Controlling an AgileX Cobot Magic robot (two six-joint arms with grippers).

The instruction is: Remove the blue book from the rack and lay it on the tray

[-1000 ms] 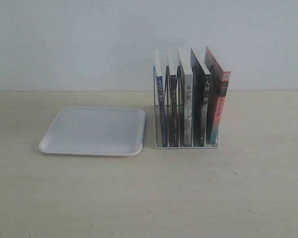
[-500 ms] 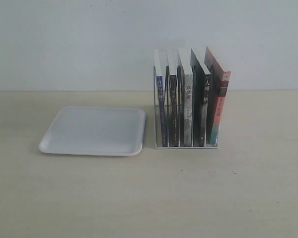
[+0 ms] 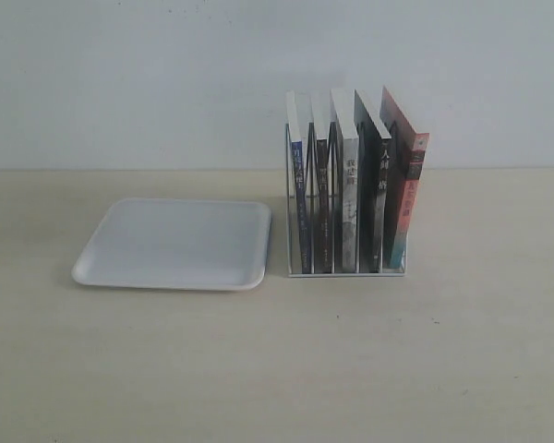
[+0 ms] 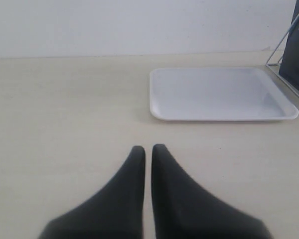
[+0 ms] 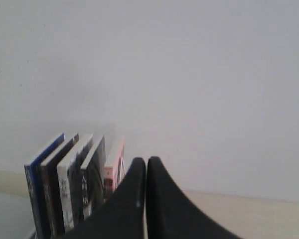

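Now blue book (image 3: 301, 208) upright, spine camera-ward

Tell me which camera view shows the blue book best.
The exterior view: the blue book shows its whole spine, upright in the rack, in the end slot nearest the tray. The right wrist view cuts off its bottom; the left wrist view catches only a corner of its cover.

White tray (image 3: 171, 242) left, rack (image 3: 351, 272) just beside — blue book (image 3: 302, 208) upright, leftmost slot
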